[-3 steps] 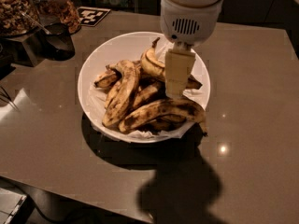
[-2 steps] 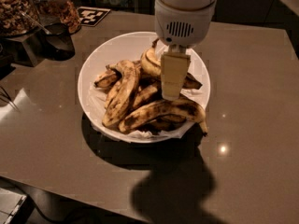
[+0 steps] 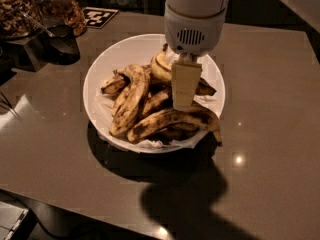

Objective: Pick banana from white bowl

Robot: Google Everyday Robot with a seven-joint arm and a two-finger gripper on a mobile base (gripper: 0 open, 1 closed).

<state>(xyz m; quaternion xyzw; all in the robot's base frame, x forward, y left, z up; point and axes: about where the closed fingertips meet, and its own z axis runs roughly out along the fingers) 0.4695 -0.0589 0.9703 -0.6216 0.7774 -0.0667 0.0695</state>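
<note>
Shift: the gripper (image 3: 183,104) is being carried slightly toward the picture's left compared with a second ago, with its height over the pile barely changing.
Unchanged: the bananas and the bowl (image 3: 117,56) are lying as they were lying then; nothing is being lifted yet.
Gripper place: it is being held pointing straight down over the right part of the bowl, its tip close above the heaped fruit.
Gripper state: whether it is spread or pressed together cannot be told, since only one pale side of it is being shown.
Banana: the long yellow banana (image 3: 131,99) with fine streaks is judged to be the target. It is lying in the bowl with its stem just to the picture-left of the gripper, curving behind it to the picture-right.
Neighbours: a darker, blotched banana (image 3: 170,120) is lying across the front, just below the tip, and smaller ones are crowding beneath the gripper.
Step in hand: the gripper is being brought down to the fruit.
Doing it well: the gripper should be kept in line with the target and closed across its length. The descent should be kept slow, so the blotched banana is not being pinched instead.
Paper: the crumpled lining (image 3: 160,144) is showing at the near rim and should be left alone.
</note>
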